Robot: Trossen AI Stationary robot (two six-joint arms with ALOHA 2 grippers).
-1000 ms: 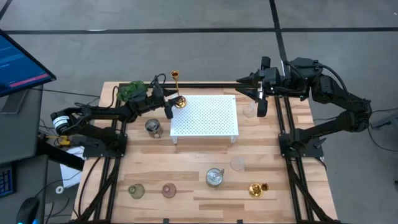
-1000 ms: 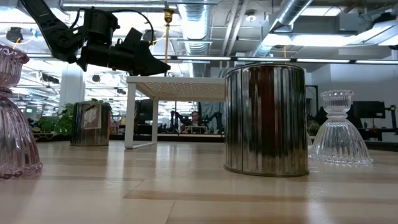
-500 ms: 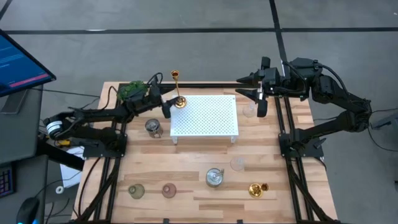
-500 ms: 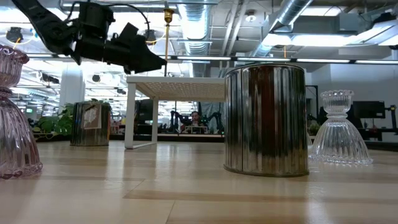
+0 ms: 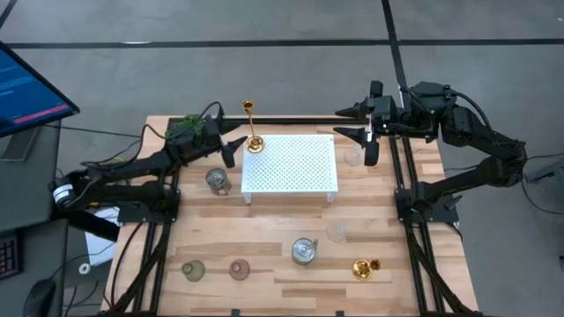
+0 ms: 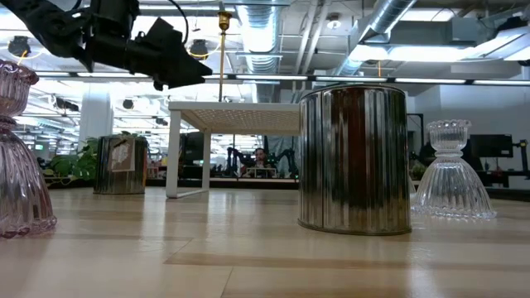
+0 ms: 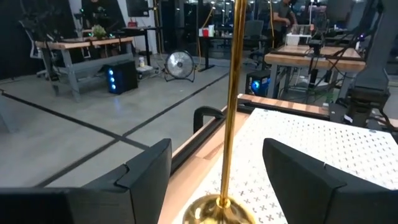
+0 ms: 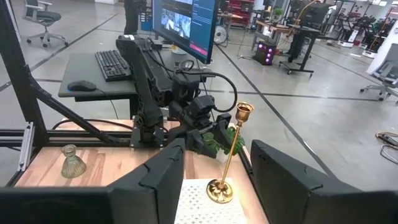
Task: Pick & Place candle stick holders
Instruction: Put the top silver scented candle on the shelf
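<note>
A tall, slender gold candle stick holder (image 5: pixel 253 141) stands upright by its round base on the far-left corner of the white perforated stand (image 5: pixel 295 167). My left gripper (image 5: pixel 234 150) is open just left of it. In the left wrist view its fingers stand apart on either side of the gold stem (image 7: pixel 232 106) without touching it. My right gripper (image 5: pixel 338 123) is open and empty, raised over the table's far right. A clear glass holder (image 5: pixel 353 157) stands below it. A silvery cup (image 5: pixel 217 180) stands left of the stand.
Along the near side stand a greenish holder (image 5: pixel 193 269), a pinkish holder (image 5: pixel 239 269), a silvery cup (image 5: pixel 304 251), a clear glass holder (image 5: pixel 336 232) and a gold holder (image 5: pixel 363 267). A green leafy plant (image 5: pixel 185 128) sits at the far left, behind my left gripper.
My left gripper has drawn back from the tall gold holder toward the table's left edge and risen a little. The holder has stayed upright on the stand's corner.
</note>
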